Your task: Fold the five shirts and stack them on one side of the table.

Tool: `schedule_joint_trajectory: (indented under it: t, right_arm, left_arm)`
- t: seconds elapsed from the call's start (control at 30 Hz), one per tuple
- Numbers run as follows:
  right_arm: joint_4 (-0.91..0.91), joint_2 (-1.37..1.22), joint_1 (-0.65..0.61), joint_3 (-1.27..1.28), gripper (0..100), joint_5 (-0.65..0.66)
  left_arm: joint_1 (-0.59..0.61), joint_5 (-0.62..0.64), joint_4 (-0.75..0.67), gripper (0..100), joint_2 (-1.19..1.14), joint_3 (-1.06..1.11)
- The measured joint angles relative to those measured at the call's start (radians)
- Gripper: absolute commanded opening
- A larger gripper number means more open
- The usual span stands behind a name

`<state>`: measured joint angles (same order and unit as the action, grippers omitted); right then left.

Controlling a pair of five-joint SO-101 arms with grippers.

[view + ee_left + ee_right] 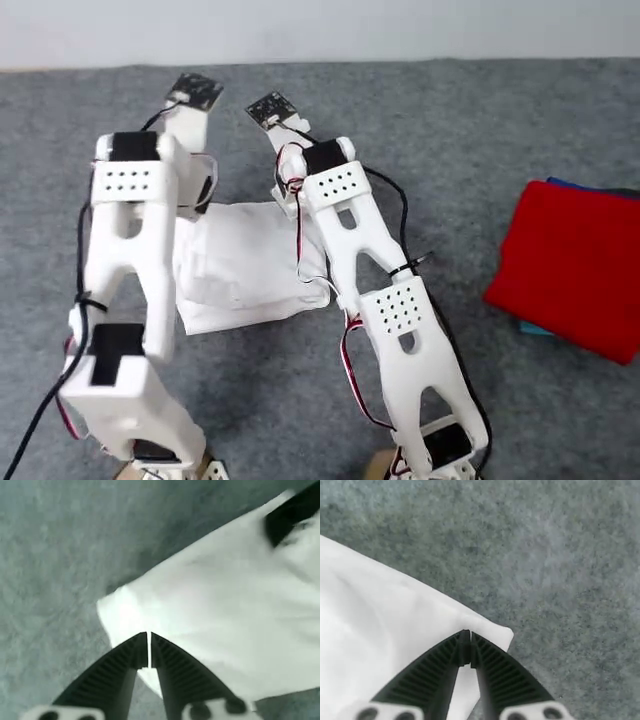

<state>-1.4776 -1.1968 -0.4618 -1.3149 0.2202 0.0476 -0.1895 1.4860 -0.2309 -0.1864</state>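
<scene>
A white shirt (pixel 245 265), partly folded, lies on the grey table between my two arms. In the left wrist view my left gripper (pixel 149 636) is shut, above the white shirt (pixel 210 610) close to one of its corners, with nothing between the fingertips. My right gripper (pixel 465 634) is shut on another corner of the white shirt (pixel 380 630), where the cloth creases toward the tips. A folded red shirt (pixel 575 260) tops a stack at the table's right side, with blue cloth (pixel 535 328) peeking out beneath it.
Grey carpet-like tabletop (pixel 450 130) stretches between the white shirt and the stack. A dark shape (pixel 292 512), probably part of the other arm, lies over the shirt's far side. A pale wall (pixel 320 30) bounds the table's far edge.
</scene>
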Motion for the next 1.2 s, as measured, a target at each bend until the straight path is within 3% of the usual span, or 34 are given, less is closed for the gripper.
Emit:
schedule_joint_trajectory:
  t: [0.53, 0.87, 1.2]
  right_arm:
    - [0.000, 0.000, -0.011, 0.000, 1.3, 0.000]
    - [0.000, -0.032, -0.008, 0.000, 1.3, 0.002]
    - [0.002, -0.049, 0.012, -0.002, 1.4, 0.000]
  left_arm:
    - [-0.021, 0.014, -0.140, 2, -0.275, 0.000]
    - [0.072, 0.009, -0.144, 2, -0.333, 0.000]
    - [0.077, 0.009, -0.149, 2, -0.376, -0.002]
